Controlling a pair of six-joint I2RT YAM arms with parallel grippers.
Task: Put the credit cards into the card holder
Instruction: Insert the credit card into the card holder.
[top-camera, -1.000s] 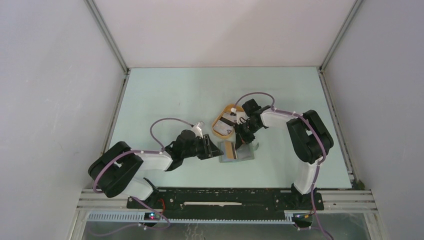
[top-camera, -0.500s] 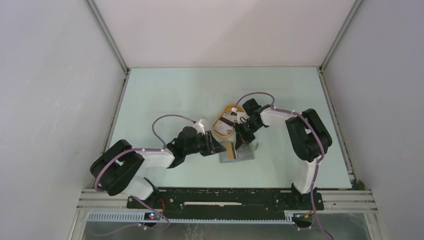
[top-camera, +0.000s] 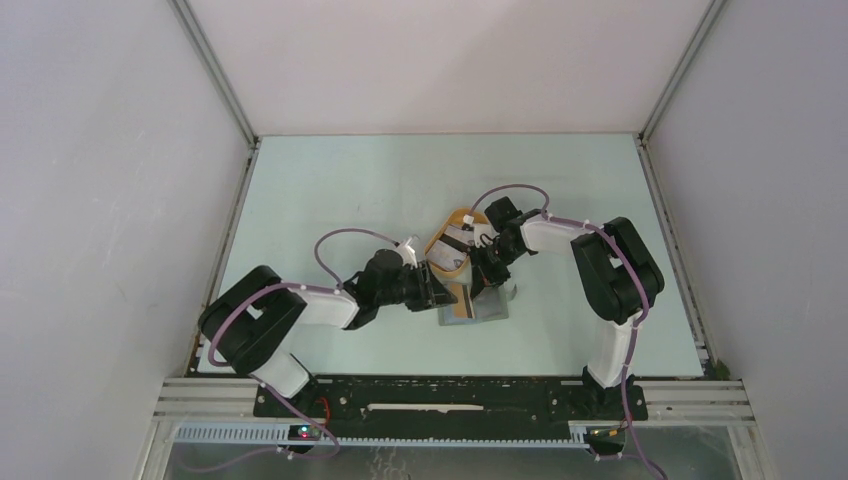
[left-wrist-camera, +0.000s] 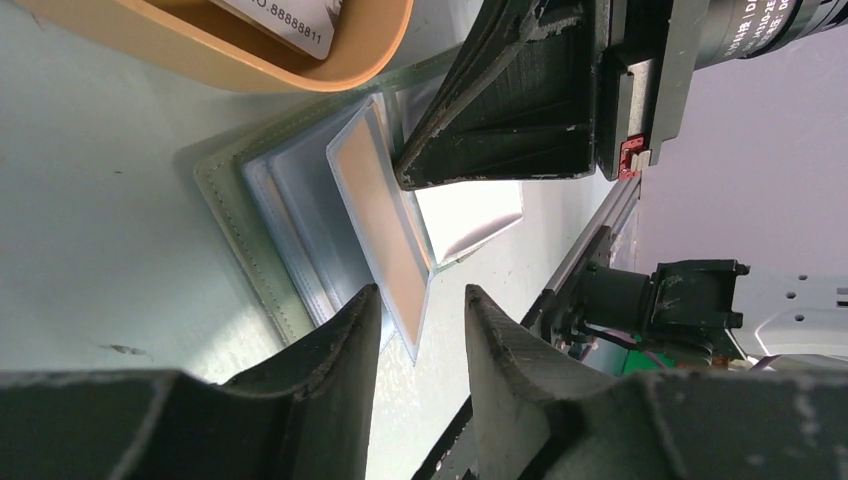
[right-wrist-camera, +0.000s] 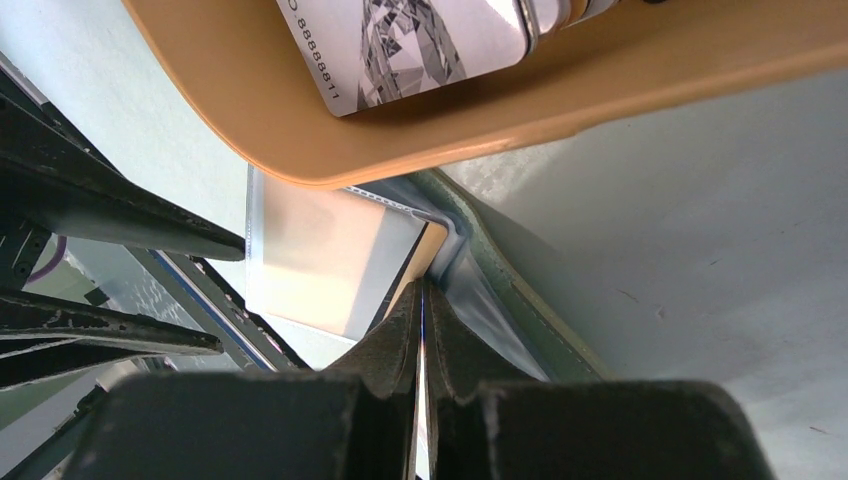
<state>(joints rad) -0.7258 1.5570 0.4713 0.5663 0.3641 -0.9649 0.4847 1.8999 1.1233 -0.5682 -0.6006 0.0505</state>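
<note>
card holder (right-wrist-camera: 505, 290), edge pinched by right gripper (right-wrist-camera: 421, 297)

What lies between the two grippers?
The tan card, over the open card holder, lies between left gripper and right gripper; the left wrist view shows it.

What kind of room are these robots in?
Likely a robot test booth, not a home: bare white walls box in a pale green table, with the left arm and right arm bolted to a metal rail.
</note>
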